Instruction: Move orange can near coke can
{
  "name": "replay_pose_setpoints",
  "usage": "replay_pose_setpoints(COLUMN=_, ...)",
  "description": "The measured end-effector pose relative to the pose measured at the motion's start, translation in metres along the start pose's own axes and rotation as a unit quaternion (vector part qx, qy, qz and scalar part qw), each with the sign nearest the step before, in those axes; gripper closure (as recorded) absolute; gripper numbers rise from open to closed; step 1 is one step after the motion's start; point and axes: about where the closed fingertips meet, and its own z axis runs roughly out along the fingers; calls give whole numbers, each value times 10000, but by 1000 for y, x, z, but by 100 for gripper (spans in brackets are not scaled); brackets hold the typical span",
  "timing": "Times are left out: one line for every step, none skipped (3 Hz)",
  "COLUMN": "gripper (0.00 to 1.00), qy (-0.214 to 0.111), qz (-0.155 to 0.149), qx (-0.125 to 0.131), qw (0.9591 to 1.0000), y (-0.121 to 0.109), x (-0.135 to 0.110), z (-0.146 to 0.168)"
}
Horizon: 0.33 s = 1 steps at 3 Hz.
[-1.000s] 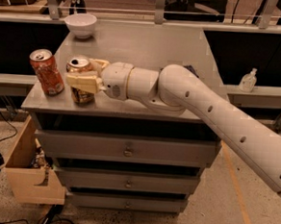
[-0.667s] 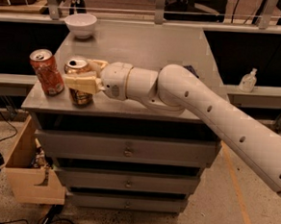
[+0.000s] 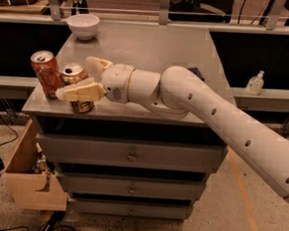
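Note:
The orange can, golden-bronze with a silver top, stands near the front left edge of the grey cabinet top. The coke can, red with white markings, stands upright just to its left, with no visible gap. My gripper reaches in from the right and is open around the orange can. One pale finger crosses the can's front and the other finger sits behind its top. The white arm comes in from the lower right.
A white bowl sits at the back left of the cabinet top. A small dark object lies behind the arm. A clear bottle stands on the right ledge. An open wooden box sits on the floor at the left.
The orange can has moved slightly left. My gripper has opened around the orange can beside the coke can.

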Motion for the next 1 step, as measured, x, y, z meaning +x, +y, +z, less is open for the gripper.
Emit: replay_pose_setpoints(gripper=0, qy=0, qz=0, qx=-1, qw=10000, y=0, x=0, z=0)
